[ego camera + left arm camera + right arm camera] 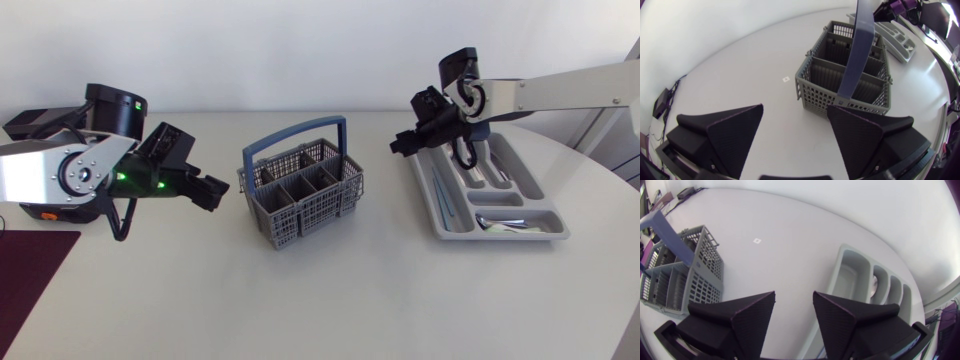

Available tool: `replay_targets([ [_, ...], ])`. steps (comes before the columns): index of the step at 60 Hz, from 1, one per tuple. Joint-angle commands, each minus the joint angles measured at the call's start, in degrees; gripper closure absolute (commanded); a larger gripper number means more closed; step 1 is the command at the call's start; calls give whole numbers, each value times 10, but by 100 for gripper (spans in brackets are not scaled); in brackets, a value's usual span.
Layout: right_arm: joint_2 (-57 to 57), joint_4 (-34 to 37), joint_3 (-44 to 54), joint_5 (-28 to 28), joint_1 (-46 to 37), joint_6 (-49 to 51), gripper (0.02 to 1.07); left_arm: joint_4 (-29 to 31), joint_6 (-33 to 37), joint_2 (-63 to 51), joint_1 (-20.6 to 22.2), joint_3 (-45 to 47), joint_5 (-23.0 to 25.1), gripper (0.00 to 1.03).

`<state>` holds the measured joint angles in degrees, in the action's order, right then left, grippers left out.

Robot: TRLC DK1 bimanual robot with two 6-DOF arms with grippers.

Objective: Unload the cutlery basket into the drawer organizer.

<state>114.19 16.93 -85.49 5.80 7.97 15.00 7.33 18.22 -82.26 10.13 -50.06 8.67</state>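
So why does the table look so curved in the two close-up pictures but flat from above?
Left wrist view: a fisheye lens bows the table edge and splays the cutlery basket. Right wrist view: the same bulge, which curves the drawer organizer. Head view: lines run straight, with even light and only faint shadows under things.

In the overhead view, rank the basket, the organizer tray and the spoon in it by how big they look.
1. Basket and organizer tray: about alike, so unranked.
2. Spoon: clearly smallest.
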Motion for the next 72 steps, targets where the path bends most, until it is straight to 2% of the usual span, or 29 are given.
replay_targets([
  [1, -12, 2, 16, -1, 19, 6, 70, -8, -5, -30, -6, -3, 16, 28],
  [11, -4, 14, 8, 7, 50, 4, 96, -8, -19, -82, -6, -27, 30, 53],
  [16, 0, 22, 7, 15, 62, 2, 97, -9, -20, -99, 0, -35, 32, 64],
  [19, 1, 28, 8, 20, 72, 1, 99, -14, -22, -112, 7, -43, 32, 75],
  [26, 2, 42, 9, 49, 86, -2, 100, -18, -27, -135, 15, -65, 34, 89],
  [34, 1, 63, 16, 94, 100, -4, 100, -22, -35, -156, 21, -79, 43, 89],
  [41, -26, 68, 44, 106, 115, -3, 100, -29, -36, -161, 19, -79, 47, 89],
  [54, -78, 68, 98, 107, 144, -8, 100, -38, -35, -171, 9, -90, 65, 89],
  [72, -163, 72, 181, 105, 182, -16, 100, -36, -35, -177, 16, -107, 75, 89],
])
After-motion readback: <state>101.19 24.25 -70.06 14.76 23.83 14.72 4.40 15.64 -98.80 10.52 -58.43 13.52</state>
